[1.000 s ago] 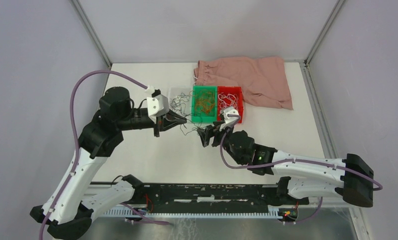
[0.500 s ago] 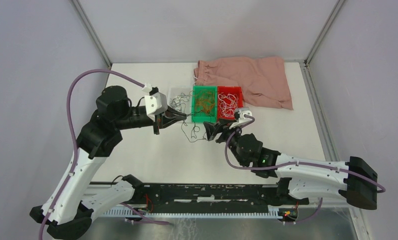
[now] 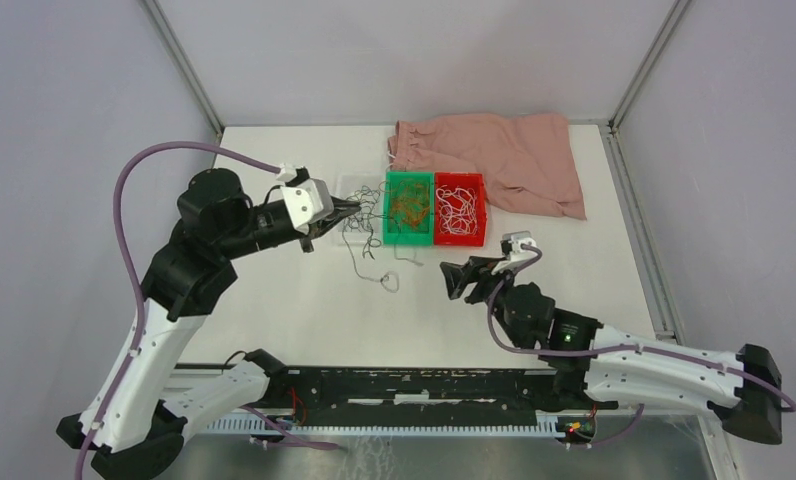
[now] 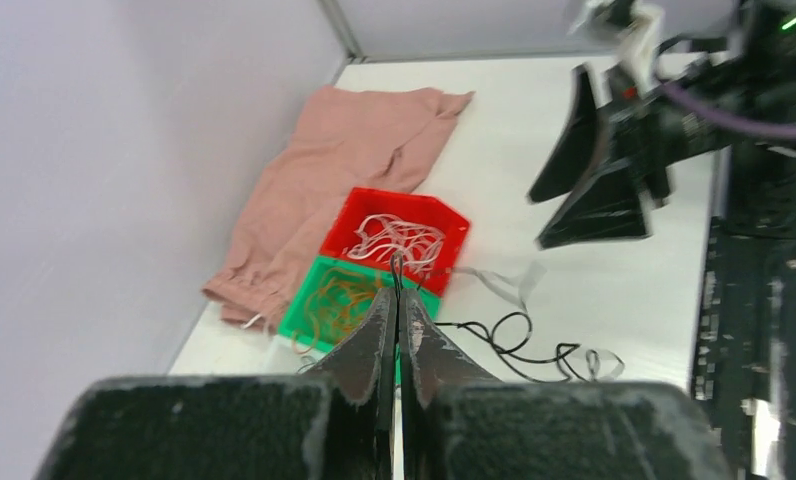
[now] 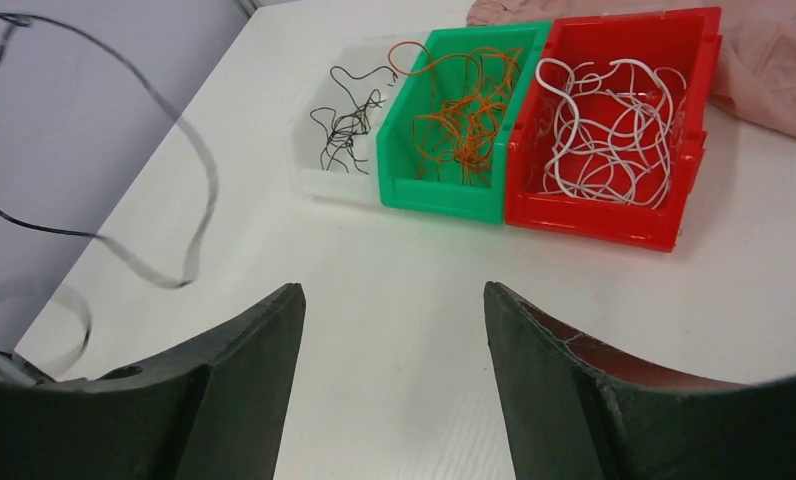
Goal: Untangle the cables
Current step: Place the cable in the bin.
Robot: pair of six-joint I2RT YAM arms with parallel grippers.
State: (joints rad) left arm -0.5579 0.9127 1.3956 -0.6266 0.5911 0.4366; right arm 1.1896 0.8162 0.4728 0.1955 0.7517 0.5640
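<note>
Black, hair-thin and springy, the black cable (image 4: 396, 270) is pinched at the tips of my left claw (image 4: 396, 295), whose dark, matte fingers (image 4: 366, 345) press flat together with only that strand between them. From there its long axis runs downward and toward my near side. It hangs in loose kinks above the smooth white table (image 3: 304, 300), ending in a small curl in front of the bins. My right claw (image 5: 394, 290) stands wide with nothing between its curved, blade-like fingers (image 5: 564, 370). It hovers over bare table and faces the bins, well apart from the strand's curl. Three small hard plastic bins sit side by side, touching. The clear bin (image 5: 314, 180) carries a knot of kinked black cables (image 5: 346, 128). The green bin (image 5: 424, 190) holds orange cables (image 5: 464, 115) in looping curls. The red bin (image 5: 614, 215) holds white cables (image 5: 599, 130) in soft, wavy bends. A pink cloth (image 3: 504, 160), soft and rumpled into folds, lies just behind the green and red bins.
</note>
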